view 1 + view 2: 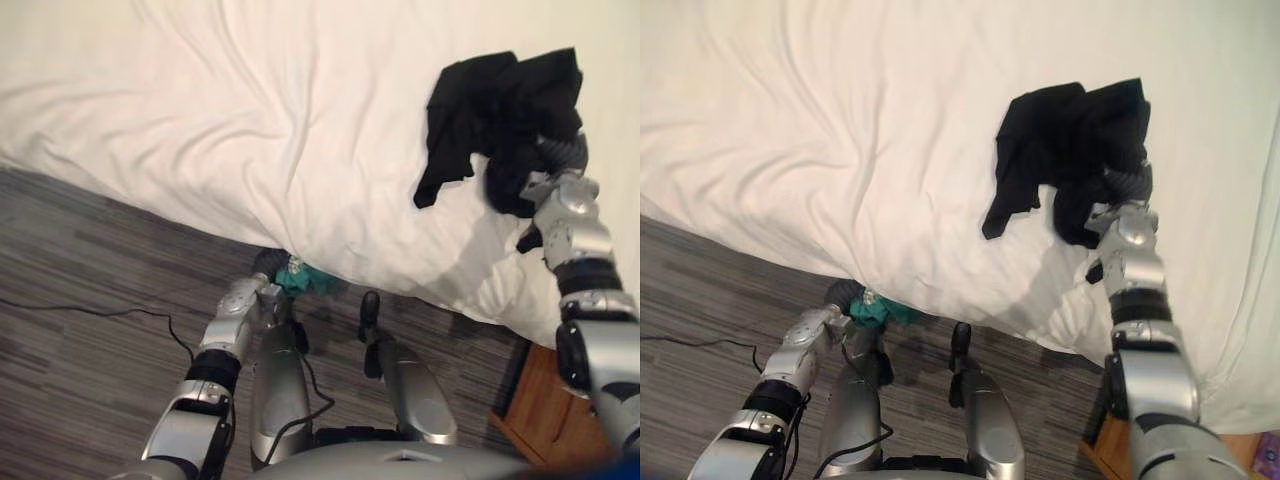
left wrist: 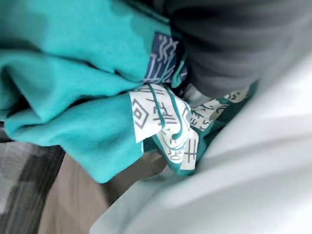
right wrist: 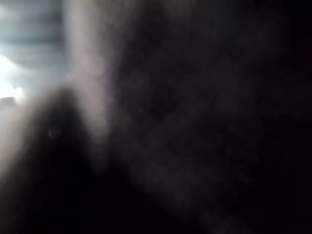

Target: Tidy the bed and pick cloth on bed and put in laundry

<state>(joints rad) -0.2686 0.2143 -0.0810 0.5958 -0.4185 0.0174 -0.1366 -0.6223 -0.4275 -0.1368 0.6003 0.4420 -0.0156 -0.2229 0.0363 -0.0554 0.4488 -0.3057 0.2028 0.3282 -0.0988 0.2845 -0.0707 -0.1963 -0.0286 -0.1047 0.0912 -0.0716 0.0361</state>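
Note:
A black cloth lies bunched on the white bed at the right. My right hand reaches into it from below, and the cloth covers the fingers; the right wrist view is dark with black fabric. Down at the bed's near edge my left hand is shut on a teal cloth, bunched just under the overhanging sheet. Close up, the teal cloth shows a white and dark patterned patch beside the sheet.
The white sheet is creased across the middle and hangs over the near edge. Grey striped floor runs along the bed's left and front. A brown wooden cabinet stands at the lower right by the bed corner.

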